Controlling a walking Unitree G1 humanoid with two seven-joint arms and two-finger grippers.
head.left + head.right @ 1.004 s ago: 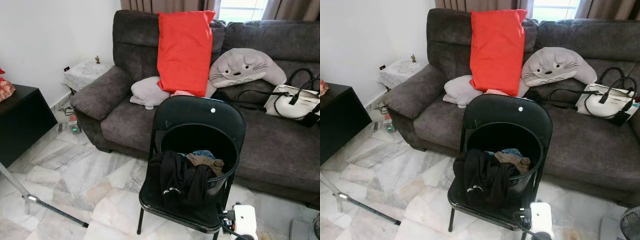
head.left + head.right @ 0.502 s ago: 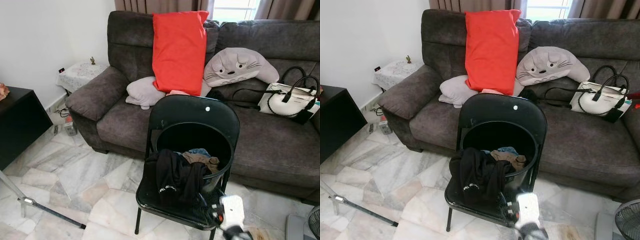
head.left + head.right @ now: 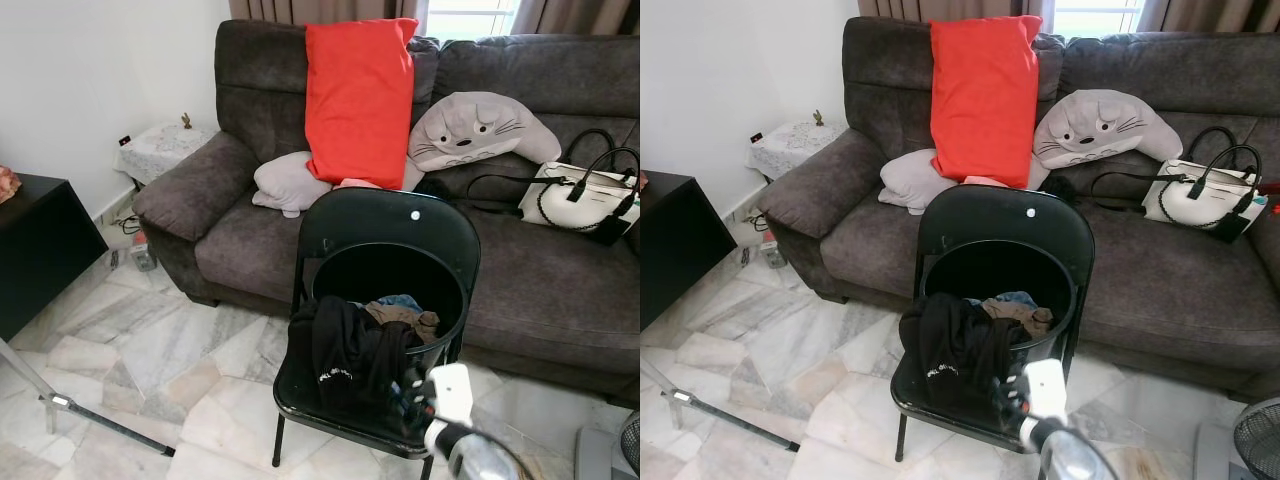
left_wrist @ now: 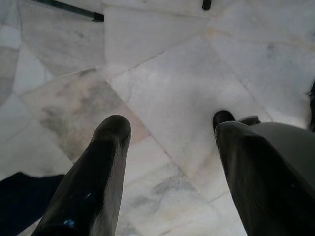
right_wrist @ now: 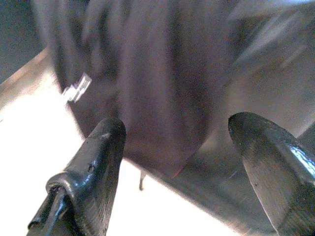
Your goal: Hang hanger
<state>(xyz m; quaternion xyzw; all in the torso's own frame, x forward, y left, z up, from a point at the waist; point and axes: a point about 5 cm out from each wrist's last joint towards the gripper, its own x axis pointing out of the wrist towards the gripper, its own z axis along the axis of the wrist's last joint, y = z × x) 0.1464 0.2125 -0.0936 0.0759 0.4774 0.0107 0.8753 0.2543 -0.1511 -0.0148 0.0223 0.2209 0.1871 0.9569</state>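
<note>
A black folding chair [image 3: 390, 225] stands in front of the sofa. On its seat is a black round basket [image 3: 392, 268]. A black garment [image 3: 350, 355] hangs over the basket's front rim, and other clothes [image 3: 402, 316] lie inside. My right arm comes up from the lower right, its white wrist [image 3: 447, 393] at the chair's front right corner. My right gripper [image 5: 177, 162] is open, close to the black garment [image 5: 147, 98], with nothing between its fingers. My left gripper [image 4: 167, 147] hangs open over the marble floor [image 4: 187, 83].
Behind the chair is a dark grey sofa [image 3: 560, 290] with a red cushion [image 3: 360, 95], a grey pillow [image 3: 290, 185], a plush [image 3: 480, 125] and a white handbag [image 3: 580, 205]. A black cabinet [image 3: 35, 250] stands at left. A metal stand leg [image 3: 100, 425] lies on the floor. A fan [image 3: 1255, 445] is at lower right.
My right arm has risen from the bottom edge, up and left, to the chair's front right corner near the black garment. The camera has shifted slightly.
</note>
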